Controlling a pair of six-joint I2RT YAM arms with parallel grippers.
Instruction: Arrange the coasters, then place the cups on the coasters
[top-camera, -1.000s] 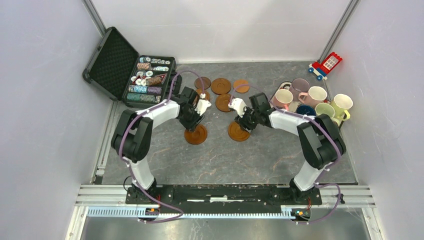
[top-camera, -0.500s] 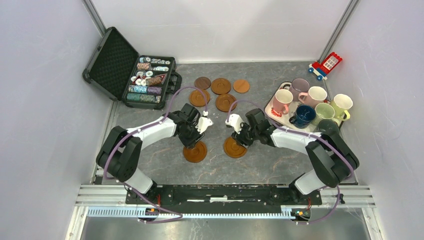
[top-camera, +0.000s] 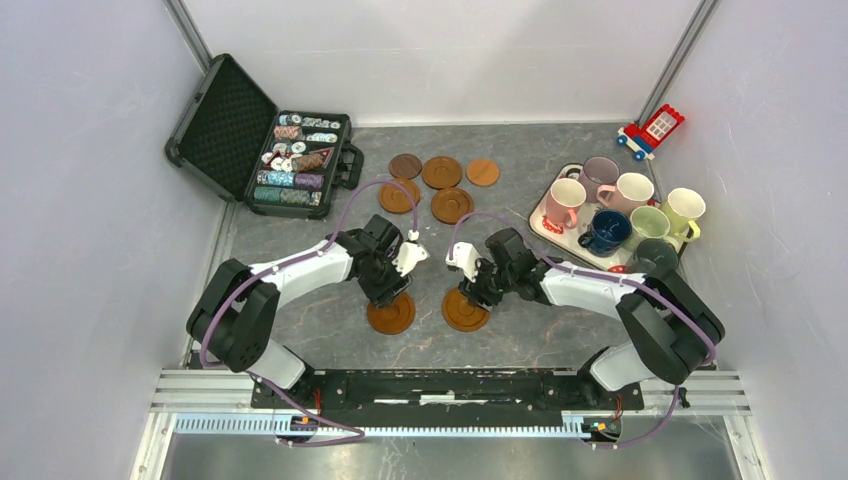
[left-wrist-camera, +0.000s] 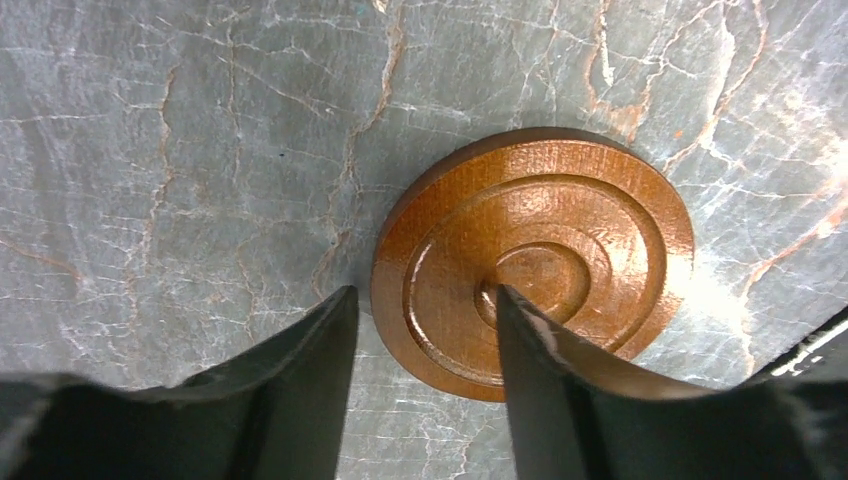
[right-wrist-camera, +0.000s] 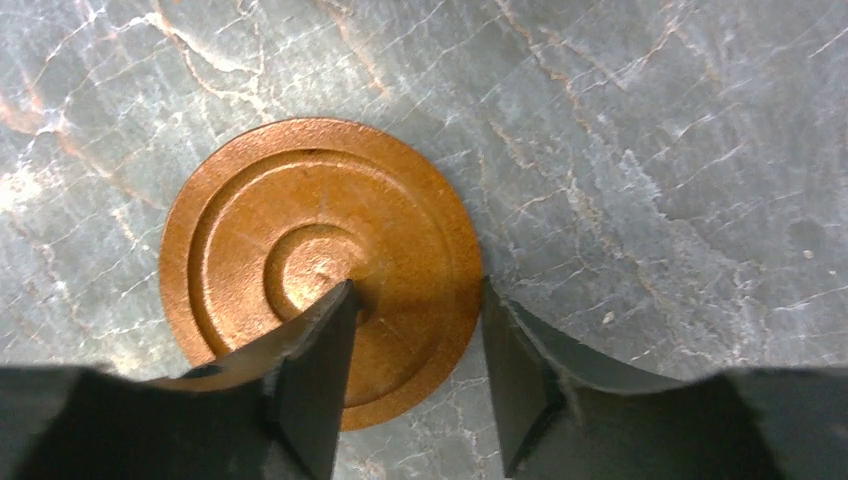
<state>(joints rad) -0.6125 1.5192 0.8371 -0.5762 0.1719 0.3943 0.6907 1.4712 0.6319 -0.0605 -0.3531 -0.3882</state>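
Coasters (top-camera: 441, 172) look stiff, light and glossy, probably slippery, and best pinched across the rim. Five lie far back on the table (top-camera: 560, 330). The left coaster (left-wrist-camera: 530, 260) lies flat near the arms, with the left gripper (left-wrist-camera: 420, 300) astride its rim, jaws slightly parted and not pinching. Just beside it, the right gripper (right-wrist-camera: 415, 290) pinches the right coaster (right-wrist-camera: 320, 260) by its rim.

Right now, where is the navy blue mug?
In the top view, the navy blue mug sits on the white tray at the right, between the pink mug and the light green mug.
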